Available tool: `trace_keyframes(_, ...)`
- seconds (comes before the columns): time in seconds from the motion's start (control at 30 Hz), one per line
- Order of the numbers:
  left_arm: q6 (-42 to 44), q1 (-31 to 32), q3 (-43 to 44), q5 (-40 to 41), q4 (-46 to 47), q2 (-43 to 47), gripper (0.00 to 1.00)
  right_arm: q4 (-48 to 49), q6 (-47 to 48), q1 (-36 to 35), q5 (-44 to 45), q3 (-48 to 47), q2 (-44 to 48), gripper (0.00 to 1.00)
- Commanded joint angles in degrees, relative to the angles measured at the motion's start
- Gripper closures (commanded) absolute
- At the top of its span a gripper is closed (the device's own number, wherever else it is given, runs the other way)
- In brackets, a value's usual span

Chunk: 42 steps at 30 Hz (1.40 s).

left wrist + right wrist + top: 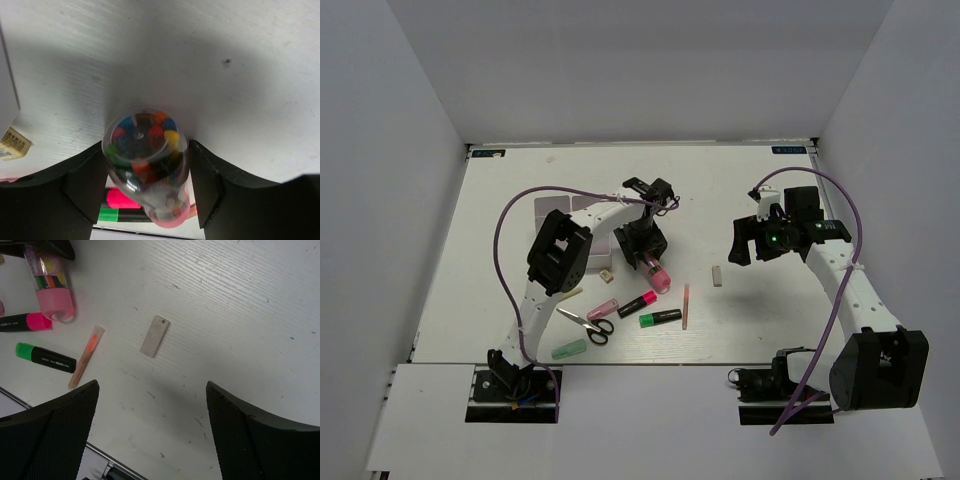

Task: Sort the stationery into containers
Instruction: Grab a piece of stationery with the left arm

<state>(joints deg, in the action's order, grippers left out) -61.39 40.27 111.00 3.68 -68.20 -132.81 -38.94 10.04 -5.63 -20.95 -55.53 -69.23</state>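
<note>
I note the left arm (595, 215) arched forward, left tool (644, 248) closing around a clear pink-capped plastic tube (145, 150); right tool (152, 390) hovers released over the white desk (240, 300).

The table (720, 200) is looking white, with thin grain lines and tiny dark specks. The clear tube (145, 150) is showing red, blue, yellow, orange and green bits inside, and is wearing a pink cap. The pink highlighter (22, 323) is showing a black body and a bright pink end. The green highlighter (46, 358) is showing black with a green end. The thin stick (86, 356) is looking pale peach with an orange mark. The eraser (154, 336) is looking pale grey. The scissors (585, 323) are showing black handles. The cable (499, 235) is looking purple.
</note>
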Motion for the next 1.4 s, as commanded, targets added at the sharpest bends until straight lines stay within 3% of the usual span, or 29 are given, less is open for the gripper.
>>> trace_keyframes(0.0,-0.84,0.25,-0.17,-0.96,1.23,0.19,0.27,0.0,-0.11,0.27,-0.06,-1.34,1.11,0.11)
trace_keyframes(0.2,-0.67,0.16,-0.35,-1.66,1.67,-0.08,0.35,0.0,-0.11,0.27,0.03,-1.43,1.29,0.11)
trace_keyframes(0.3,-0.67,0.07,-1.05,-2.1,2.02,-0.25,0.47,0.09,-0.02,0.27,0.03,-1.42,1.47,0.11)
trace_keyframes(0.33,-0.67,-0.02,-1.14,-2.27,2.37,-0.25,0.59,0.0,-0.11,0.35,0.03,-1.34,1.38,0.11)
trace_keyframes(0.43,-0.23,-0.1,-1.23,-2.98,3.08,0.01,0.76,0.09,-0.11,0.36,0.03,-1.34,1.47,0.11)
trace_keyframes(0.47,-0.05,-0.02,-1.05,-3.24,3.43,0.01,0.89,-0.08,-0.02,0.44,0.03,-1.25,1.64,0.11)
trace_keyframes(0.53,0.74,-0.02,-0.17,-3.59,3.87,0.1,1.0,-0.08,-0.02,0.35,0.12,-1.25,1.73,0.11)
trace_keyframes(0.97,14.7,2.35,2.47,-5.27,8.44,7.21,1.0,0.53,-0.2,0.8,-0.76,-0.63,2.7,0.32)
trace_keyframes(1.2,24.2,3.93,-0.43,-4.03,12.39,15.63,1.0,0.88,-0.02,0.97,-1.29,-0.2,2.96,0.53)
trace_keyframes(1.37,30.87,5.52,3.87,1.49,9.06,19.96,1.0,0.97,0.06,1.15,-1.46,0.07,2.96,0.67)
